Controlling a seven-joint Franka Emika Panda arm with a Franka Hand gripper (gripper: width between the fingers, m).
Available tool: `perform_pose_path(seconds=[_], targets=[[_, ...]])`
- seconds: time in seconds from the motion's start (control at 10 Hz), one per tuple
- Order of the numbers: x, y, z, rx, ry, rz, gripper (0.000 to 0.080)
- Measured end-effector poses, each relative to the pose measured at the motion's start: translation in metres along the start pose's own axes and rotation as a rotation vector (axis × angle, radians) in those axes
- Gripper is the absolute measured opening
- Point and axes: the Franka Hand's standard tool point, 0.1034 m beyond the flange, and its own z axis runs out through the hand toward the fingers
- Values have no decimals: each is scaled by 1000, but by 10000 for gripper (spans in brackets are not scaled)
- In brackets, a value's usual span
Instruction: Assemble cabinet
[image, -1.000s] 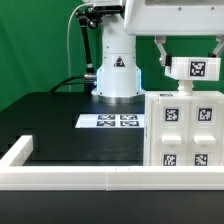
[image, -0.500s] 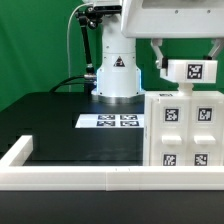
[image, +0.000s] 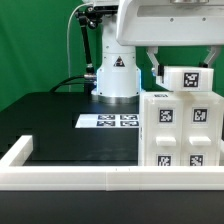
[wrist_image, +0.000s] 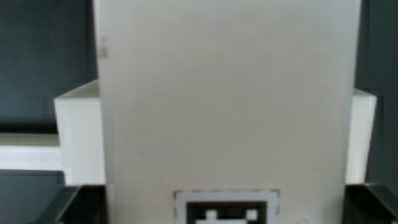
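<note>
The cabinet (image: 180, 130) is a white boxy body at the exterior view's right, its face a grid of small tagged blocks. My gripper (image: 186, 64) is right above it, shut on a white part with a black-and-white tag (image: 188, 80). That part's lower edge is at the cabinet's top; I cannot tell whether they touch. In the wrist view the held part (wrist_image: 214, 100) is a long white panel filling the middle, with a tag near my gripper (wrist_image: 214, 206). The dark fingers (wrist_image: 61, 206) show at both sides of it. The cabinet body (wrist_image: 75, 125) shows behind it.
The marker board (image: 112, 121) lies on the black table in front of the robot base (image: 116, 75). A low white rim (image: 70, 176) runs along the table's near edge and the exterior view's left corner. A green backdrop stands behind.
My gripper has come down with the white tagged part, which has dropped from just above the cabinet to the level of its top.
</note>
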Motion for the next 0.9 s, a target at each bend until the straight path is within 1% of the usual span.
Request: perform_pose_path(seconds=[0.2,0.6,0.7,0.8,0.9], targets=[[0,-3,0,0,32,13,561],[1,-2,0,1,31,13,562],[1,-2,0,0,31,13,734],[0,-2,1,0,31,13,786],[0,-2,1,0,30,13,786]])
